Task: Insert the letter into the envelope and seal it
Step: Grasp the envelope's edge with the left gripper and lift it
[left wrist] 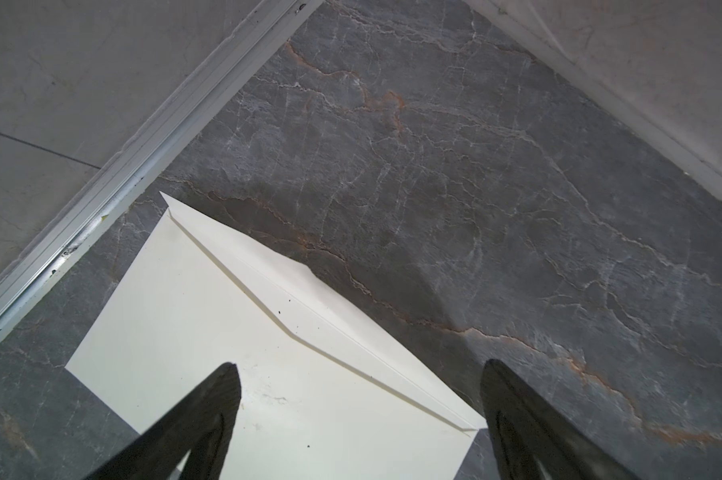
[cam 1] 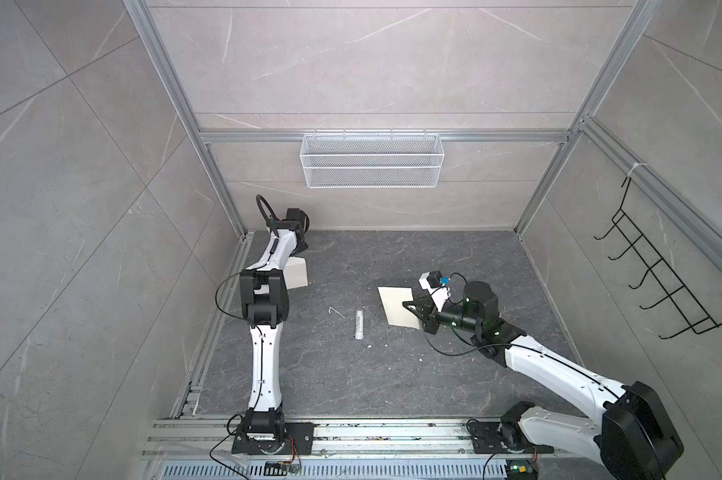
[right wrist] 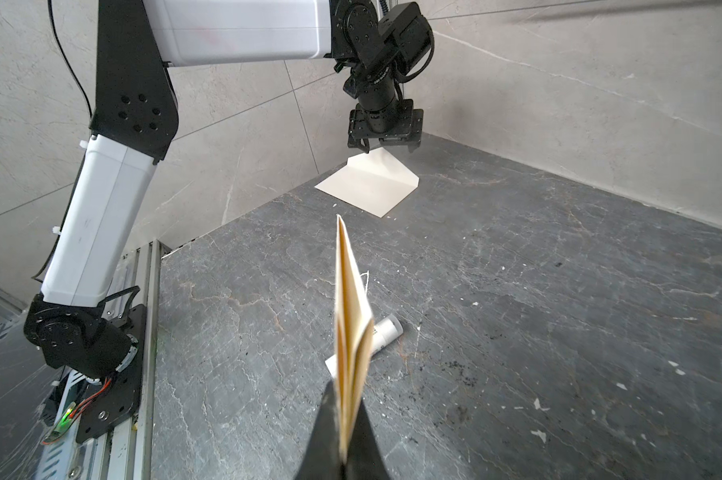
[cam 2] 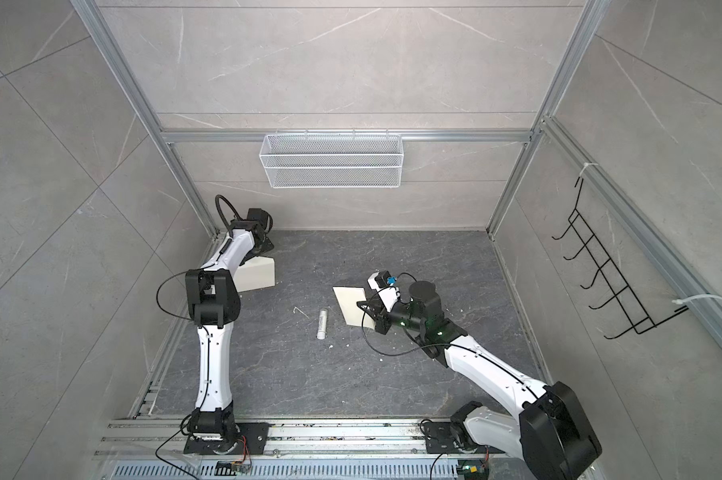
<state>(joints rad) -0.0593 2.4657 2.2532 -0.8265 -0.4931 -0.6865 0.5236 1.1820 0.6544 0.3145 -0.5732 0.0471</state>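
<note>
Cream-and-tan paper, folded: the letter (right wrist: 351,316) stands edge-on, pinched at one edge between the right fingers (right wrist: 328,432), clamped tight, up above the table (right wrist: 517,291) and a white tube (right wrist: 386,332). Well apart, at the table's far left corner, the envelope (left wrist: 226,332) lies with its flap (right wrist: 382,164) lifted, under the left fingers (left wrist: 201,415), spread wide, gripping nothing.

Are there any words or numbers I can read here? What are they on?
Nothing can be read clearly.
Small white cylindrical tube: grey print on its side, too small to read.
Black wrist joint of the left arm: pale lettering, too blurred to read.
Cream-white paper envelope: no writing shows.
Folded tan paper letter: seen edge-on, no writing shows.
</note>
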